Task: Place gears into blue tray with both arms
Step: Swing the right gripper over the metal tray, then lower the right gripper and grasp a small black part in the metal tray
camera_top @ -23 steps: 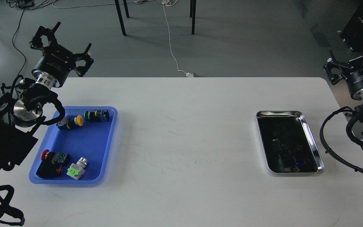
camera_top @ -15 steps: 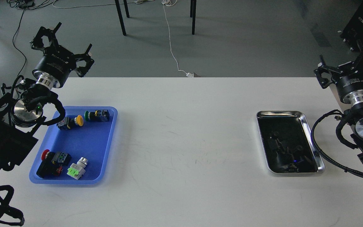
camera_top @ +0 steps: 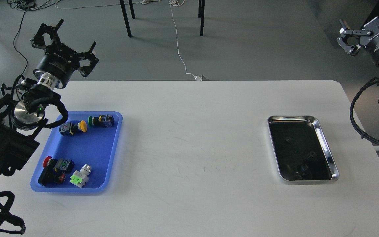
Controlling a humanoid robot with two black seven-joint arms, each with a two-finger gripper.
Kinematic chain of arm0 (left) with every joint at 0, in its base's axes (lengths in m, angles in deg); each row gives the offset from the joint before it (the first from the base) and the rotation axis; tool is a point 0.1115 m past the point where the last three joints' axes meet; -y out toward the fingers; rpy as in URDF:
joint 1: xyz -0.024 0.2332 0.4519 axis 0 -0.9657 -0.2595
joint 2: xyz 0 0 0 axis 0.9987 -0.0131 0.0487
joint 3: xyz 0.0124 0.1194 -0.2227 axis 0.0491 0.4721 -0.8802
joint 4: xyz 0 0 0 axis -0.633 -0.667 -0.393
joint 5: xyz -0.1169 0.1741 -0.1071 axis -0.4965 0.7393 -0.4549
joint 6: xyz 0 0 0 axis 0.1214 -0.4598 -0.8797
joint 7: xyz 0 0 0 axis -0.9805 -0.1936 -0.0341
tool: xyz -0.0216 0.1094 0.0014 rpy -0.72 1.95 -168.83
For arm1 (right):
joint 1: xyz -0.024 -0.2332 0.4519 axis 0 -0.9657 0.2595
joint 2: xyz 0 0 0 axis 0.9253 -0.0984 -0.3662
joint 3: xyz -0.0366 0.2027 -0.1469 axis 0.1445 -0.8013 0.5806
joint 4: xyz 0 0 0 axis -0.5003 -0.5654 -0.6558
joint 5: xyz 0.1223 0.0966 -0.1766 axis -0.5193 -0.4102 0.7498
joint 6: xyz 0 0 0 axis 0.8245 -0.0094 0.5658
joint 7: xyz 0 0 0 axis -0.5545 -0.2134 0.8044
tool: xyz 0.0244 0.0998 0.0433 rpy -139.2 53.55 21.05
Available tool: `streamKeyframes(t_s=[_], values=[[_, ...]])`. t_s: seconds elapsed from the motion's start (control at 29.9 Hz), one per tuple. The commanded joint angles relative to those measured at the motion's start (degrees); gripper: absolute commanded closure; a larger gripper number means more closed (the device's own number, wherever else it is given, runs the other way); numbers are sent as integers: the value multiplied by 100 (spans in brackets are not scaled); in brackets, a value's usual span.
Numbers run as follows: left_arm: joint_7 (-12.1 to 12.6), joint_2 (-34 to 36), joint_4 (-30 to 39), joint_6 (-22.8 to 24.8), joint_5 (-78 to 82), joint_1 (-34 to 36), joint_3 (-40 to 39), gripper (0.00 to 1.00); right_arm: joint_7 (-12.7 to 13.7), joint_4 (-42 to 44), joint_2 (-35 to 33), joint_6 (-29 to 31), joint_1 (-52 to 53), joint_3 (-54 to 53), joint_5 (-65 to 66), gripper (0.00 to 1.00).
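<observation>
Lying nearest on the white counter [camera_top: 192,148], the blue tray [camera_top: 87,158] sits at the left and holds five switches: a red-capped one [camera_top: 55,167], a black one and a green-and-white one [camera_top: 80,176] at its near end, a yellow-capped one [camera_top: 72,127] and a green-capped one [camera_top: 101,120] at its far end. Well apart on the right lies a steel tray [camera_top: 327,151]; its dark, mirror-like inside is empty, only faint specks showing. My left arm partly overlaps the blue tray's far left corner. Beyond the counter's far edge, the left claw [camera_top: 63,41] hangs with fingers spread, empty. The right claw [camera_top: 362,28] is cut off by the frame edge, its fingers apart. Table legs [camera_top: 125,18] and a white cable [camera_top: 179,46] stand on the floor behind.
</observation>
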Motion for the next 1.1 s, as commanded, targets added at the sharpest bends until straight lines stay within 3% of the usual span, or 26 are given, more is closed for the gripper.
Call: streamKeyframes(t_s=[0.0, 0.43, 0.7, 0.9, 1.07], values=[[11, 7, -4, 0, 1, 17, -4, 2, -23, -429, -98, 0, 688, 834, 873, 0], [2, 34, -4, 0, 1, 17, -4, 2, -50, -2257, 50, 0, 3448, 4058, 4185, 0], [2, -28, 14, 0, 1, 105, -13, 2, -85, -3479, 298, 0, 3845, 5264, 6419, 0], [-24, -142, 14, 0, 1, 105, -13, 2, -497, -3358, 236, -75, 3872, 6353, 8037, 1], [-147, -133, 14, 0, 1, 97, -4, 2, -665, -2620, 262, -471, 3249, 6645, 8188, 2]])
